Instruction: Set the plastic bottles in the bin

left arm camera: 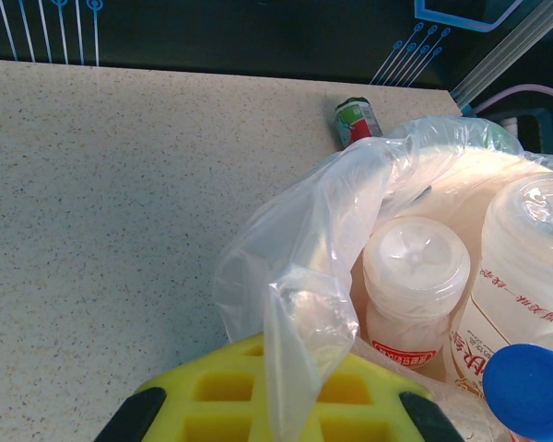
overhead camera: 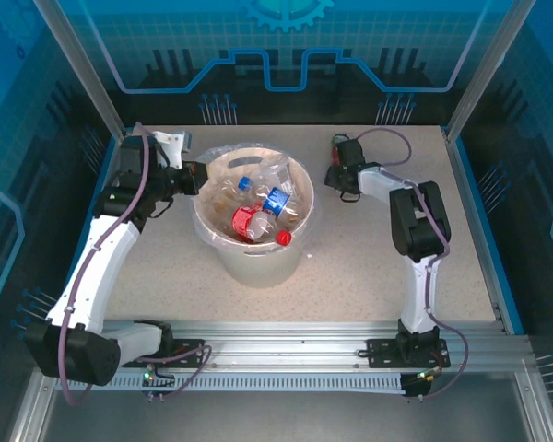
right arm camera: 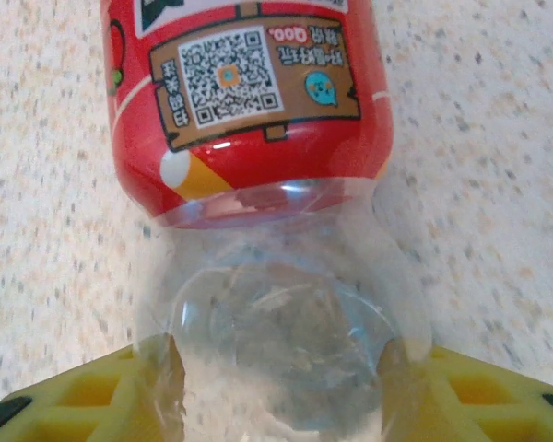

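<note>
A clear plastic bottle with a red printed label [right arm camera: 258,110] lies on the speckled beige table [right arm camera: 498,138]. In the right wrist view its bare clear end sits between the yellow pads of the right gripper [right arm camera: 276,387], which is still partly open. The top view has that gripper [overhead camera: 337,175] low on the table, just right of the round cream-white bin [overhead camera: 258,262] holding the other bottles [overhead camera: 258,210]. The left gripper [overhead camera: 195,177] is closed at the bin's left rim, and its wrist view shows the clear bag liner [left arm camera: 304,258] draped over its pads.
</note>
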`<state>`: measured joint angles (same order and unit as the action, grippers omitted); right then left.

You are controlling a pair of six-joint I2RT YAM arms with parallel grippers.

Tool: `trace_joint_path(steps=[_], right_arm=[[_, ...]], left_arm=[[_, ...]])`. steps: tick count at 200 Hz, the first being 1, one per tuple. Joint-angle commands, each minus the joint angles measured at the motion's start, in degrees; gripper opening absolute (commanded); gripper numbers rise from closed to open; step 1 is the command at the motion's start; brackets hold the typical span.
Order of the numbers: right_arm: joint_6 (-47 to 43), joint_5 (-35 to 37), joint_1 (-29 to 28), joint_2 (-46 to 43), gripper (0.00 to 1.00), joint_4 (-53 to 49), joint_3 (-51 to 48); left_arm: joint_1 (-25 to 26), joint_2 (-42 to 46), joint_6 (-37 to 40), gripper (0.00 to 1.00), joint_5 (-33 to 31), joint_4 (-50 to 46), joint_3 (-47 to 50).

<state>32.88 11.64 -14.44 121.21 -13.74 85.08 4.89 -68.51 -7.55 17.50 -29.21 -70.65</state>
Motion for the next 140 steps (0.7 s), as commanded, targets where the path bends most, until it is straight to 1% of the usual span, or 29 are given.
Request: trace_joint_path(steps=[1,34,57,91,140], right_arm=[[-4.02,-1.59,0.23,-7.52,0.54,-2.44,-3.91],[-7.58,-2.38,-0.59,-18.61,0.55,-4.81,-13.77],[-10.16,-3.91,0.07,-26.35,0.55,-8.37,-17.41],[-12.94,-5.43,0.27,-34.61,0.54,-16.27,-16.78],[-20.39,-15.5,0.15,-44.34,0.55,-22.29,-12.81]], left_arm=[[-0.75,0.66,-1.19,0.0,0.75,-2.82,1.51],[-0.75,0.23,-1.05,0.0,0.71,-2.96,1.46],[-0.86,-0.21,-1.01,0.0,0.87,-3.13,1.33],[-0.93,-0.45,-1.51,0.0,1.73,-2.78,1.39],[-0.84,-0.73,-1.86,0.0,1.93,-2.69,1.4]])
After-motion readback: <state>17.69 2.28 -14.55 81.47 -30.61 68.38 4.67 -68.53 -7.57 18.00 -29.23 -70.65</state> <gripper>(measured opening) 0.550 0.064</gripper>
